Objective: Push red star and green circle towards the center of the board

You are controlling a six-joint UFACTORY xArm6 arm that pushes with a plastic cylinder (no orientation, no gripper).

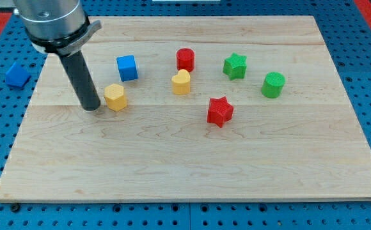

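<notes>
The red star point(220, 111) lies on the wooden board point(192, 166), a little right of its middle. The green circle point(273, 84) stands further to the view's right and slightly higher. My tip point(91, 107) rests on the board at the view's left, far from both, just left of a yellow hexagon block point(115, 97).
A blue cube point(126, 67), a red cylinder point(185, 59), a yellow heart-like block point(181, 82) and a green star point(235, 66) sit in the board's upper half. Another blue block point(17, 75) lies off the board at the view's left, on the blue pegboard.
</notes>
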